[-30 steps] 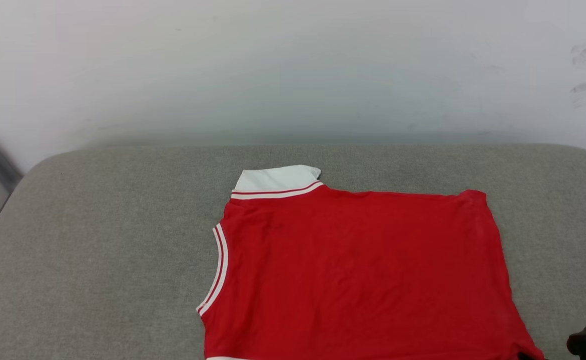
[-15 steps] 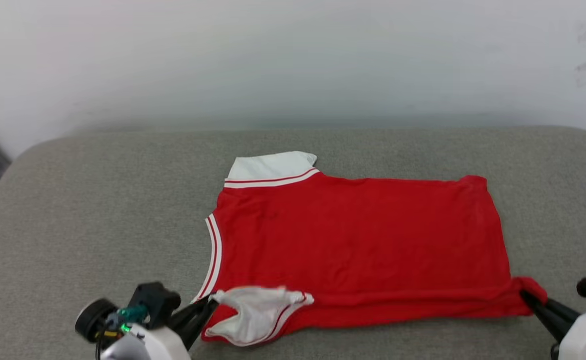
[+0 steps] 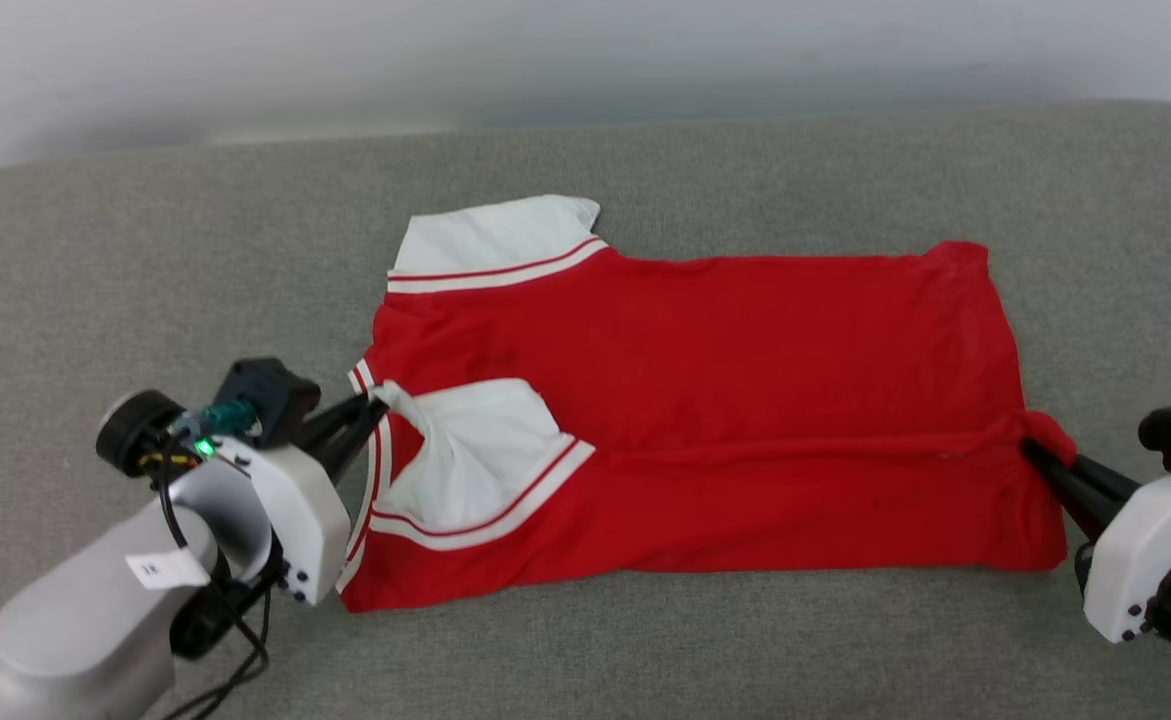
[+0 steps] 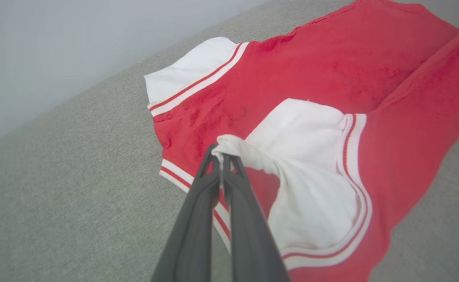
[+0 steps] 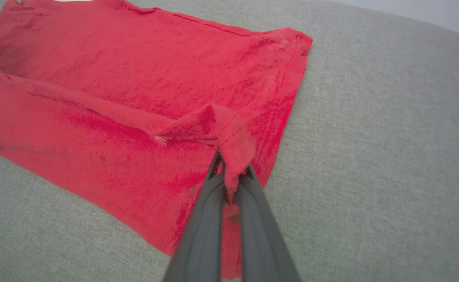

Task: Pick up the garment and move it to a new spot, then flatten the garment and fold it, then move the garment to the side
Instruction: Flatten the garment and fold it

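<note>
The garment (image 3: 705,380), a red jersey with white striped-trim sleeves, lies on the grey padded surface, its near edge folded over toward the far side. My left gripper (image 3: 377,400) is shut on the tip of the near white sleeve (image 4: 311,184), lifted and drawn over the red body. At the right end, my right gripper (image 3: 1030,452) is shut on the red hem corner (image 5: 229,137), which stands raised in a small peak. The far white sleeve (image 3: 490,235) lies flat. No letters or numbers are visible on the garment.
The grey fabric surface (image 3: 145,280) extends well to the left and right of the garment and in front of it. A pale wall (image 3: 245,60) runs along the far edge.
The head view has tilted down. Both grippers have carried the garment's near edge farther over its body, so the near white sleeve now lies on the red fabric.
</note>
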Robot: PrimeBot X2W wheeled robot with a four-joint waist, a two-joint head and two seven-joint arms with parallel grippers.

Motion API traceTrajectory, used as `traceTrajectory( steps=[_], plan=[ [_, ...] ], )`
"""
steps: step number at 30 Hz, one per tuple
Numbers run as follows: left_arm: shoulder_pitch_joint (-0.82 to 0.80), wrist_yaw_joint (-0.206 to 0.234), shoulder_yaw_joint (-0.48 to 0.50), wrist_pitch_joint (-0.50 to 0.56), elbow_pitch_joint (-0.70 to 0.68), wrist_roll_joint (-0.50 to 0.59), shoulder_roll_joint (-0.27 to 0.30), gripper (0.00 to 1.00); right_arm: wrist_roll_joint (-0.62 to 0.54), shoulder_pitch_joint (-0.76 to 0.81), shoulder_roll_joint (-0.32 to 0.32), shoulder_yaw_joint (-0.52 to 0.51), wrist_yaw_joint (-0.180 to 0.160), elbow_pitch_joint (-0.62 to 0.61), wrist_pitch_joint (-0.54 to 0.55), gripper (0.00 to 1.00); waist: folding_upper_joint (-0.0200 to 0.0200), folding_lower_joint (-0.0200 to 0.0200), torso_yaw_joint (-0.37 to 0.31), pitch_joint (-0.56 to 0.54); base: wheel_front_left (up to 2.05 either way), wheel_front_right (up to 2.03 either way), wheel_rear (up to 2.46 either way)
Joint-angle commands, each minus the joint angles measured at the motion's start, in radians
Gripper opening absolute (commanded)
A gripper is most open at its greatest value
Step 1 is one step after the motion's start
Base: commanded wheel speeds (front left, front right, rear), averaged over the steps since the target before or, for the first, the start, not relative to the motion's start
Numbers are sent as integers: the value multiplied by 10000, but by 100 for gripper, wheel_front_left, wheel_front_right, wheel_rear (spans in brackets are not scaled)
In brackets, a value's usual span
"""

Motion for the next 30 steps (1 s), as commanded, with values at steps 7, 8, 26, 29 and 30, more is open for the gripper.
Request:
traceTrajectory(
  steps=[7, 8, 26, 29, 30],
  plan=[
    [-1020, -581, -3, 76, 1380, 119, -478, 0, 87, -1226, 20, 676, -7, 602, 75, 0, -1, -2, -28, 882, 0, 0, 0],
    [-1112, -653, -23, 69, 1561, 114, -576, 0, 92, -1374, 23, 773, -7, 705, 56, 0, -1, -2, -16, 959, 0, 0, 0],
    [-1763, -1256, -829, -258, 4259, -93, -1564, 100, 837, -2205, -4, 2355, -7, 1837, -502, 100, -1, -2, 171, 503, 0, 0, 0],
    [-2001, -1259, -908, -218, 4056, -58, -1347, 100, 968, -1976, -191, 2355, -6, 1660, -731, 100, -1, -2, 266, 90, 0, 0, 0],
    [-2076, -1263, -928, -136, 3934, -94, -1270, 100, 975, -1893, -275, 2350, -6, 1610, -807, 100, -1, -2, 300, -40, 0, 0, 0]
  ],
)
